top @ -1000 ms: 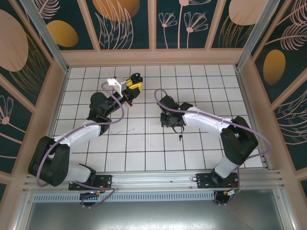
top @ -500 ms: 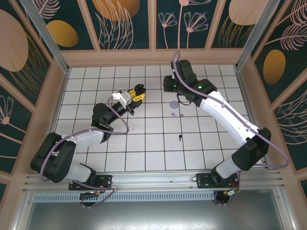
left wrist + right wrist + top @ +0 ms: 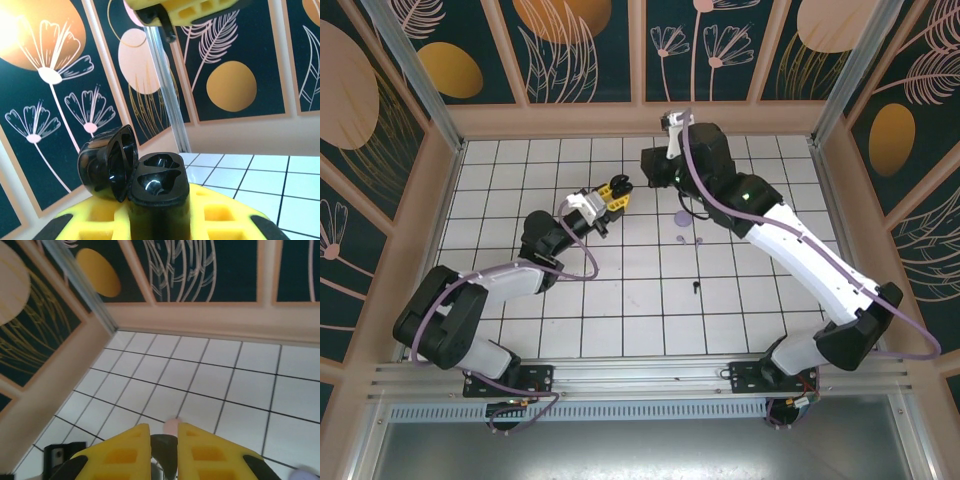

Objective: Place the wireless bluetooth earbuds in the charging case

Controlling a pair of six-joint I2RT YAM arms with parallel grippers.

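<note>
- Left gripper (image 3: 613, 190) — clamped on the black charging case (image 3: 156, 186), which stands upright between its yellow fingers with the lid (image 3: 107, 165) swung open and both wells showing.
- Right gripper (image 3: 164, 434) — fingers nearly together, pinching a black earbud (image 3: 171, 426), near the held case.
- A black earbud (image 3: 696, 287) lies on the tiled table (image 3: 620, 310), well apart from both grippers.
- A lavender case (image 3: 681, 218) sits on the tiles beside the right arm.
</note>
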